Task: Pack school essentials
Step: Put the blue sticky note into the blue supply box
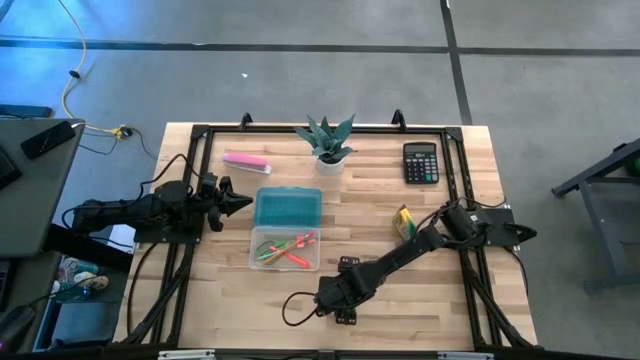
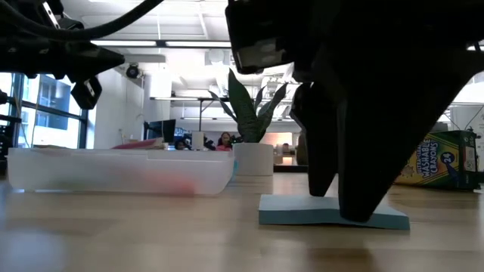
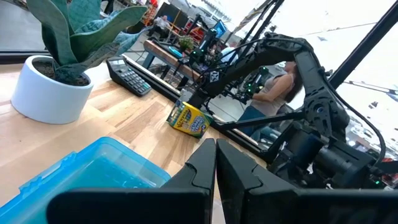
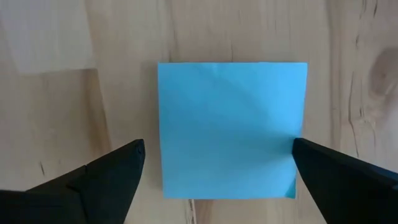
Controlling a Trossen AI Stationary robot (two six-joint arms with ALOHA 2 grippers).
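Right wrist view: looking straight down on the blue pad (image 4: 231,129), lying flat on the table (image 4: 62,74), with the right tool (image 4: 217,174) spread wide, one finger (image 4: 102,177) off each side edge of the pad, gripping nothing. Low view: standing over the pad (image 2: 333,213), fingertips (image 2: 355,204) down at its top surface; touching or just above, cannot tell.

High view: right tool (image 1: 335,296) reaching out just in front of the clear case (image 1: 286,228), nearer the table's front edge. Holding orange and green items in the case's open tray; too small for telling apart. Standing right of the case, the crayon box (image 1: 403,222); behind that, farther right, the calculator (image 1: 421,163). Sitting behind the case, the potted plant (image 1: 328,145); behind and left of the case, the pink bar (image 1: 246,160).

Left tool (image 1: 238,203) hovering just left of the case's blue lid, fingers pressed together, empty.
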